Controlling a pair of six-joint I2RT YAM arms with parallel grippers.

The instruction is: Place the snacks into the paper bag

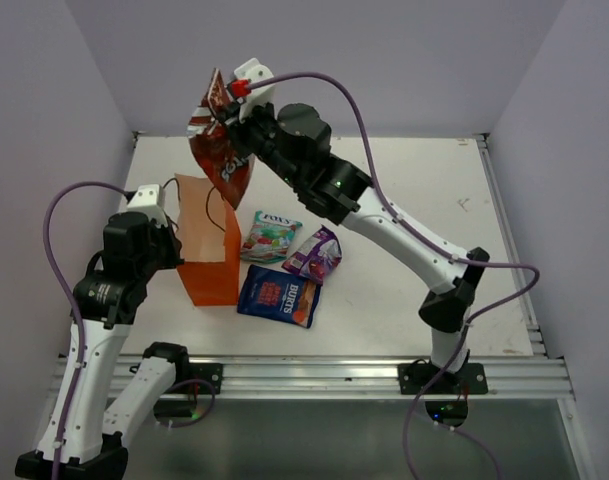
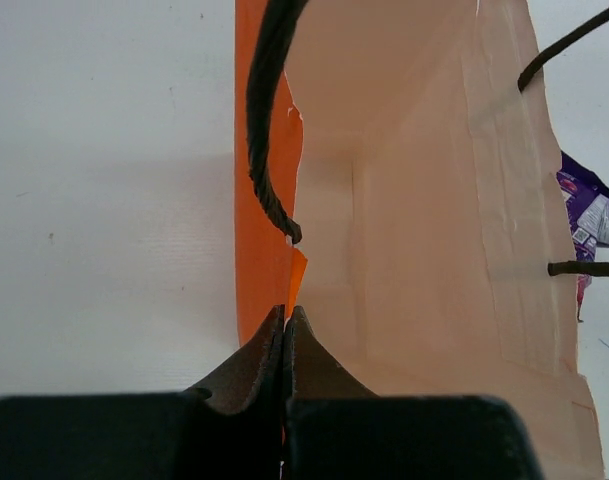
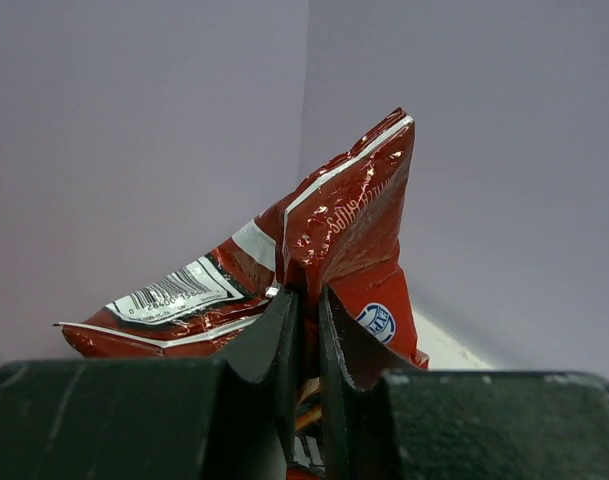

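**Doritos bag held in the air, close to the paper bag's mouth**

The right fingers (image 3: 274, 345) are almost shut and pinch the top edge of the red-orange Doritos bag (image 1: 222, 152). It hangs in the air with its lower end close to the open mouth of the orange paper bag (image 1: 209, 268). The left fingers (image 2: 252, 368) are pressed together on the bag's rim. The paper bag stands upright on the surface (image 1: 414, 200). Just beside it lie the sweets packet (image 1: 271, 238), the purple packet (image 1: 314, 255) and the dark blue bag (image 1: 279, 297).
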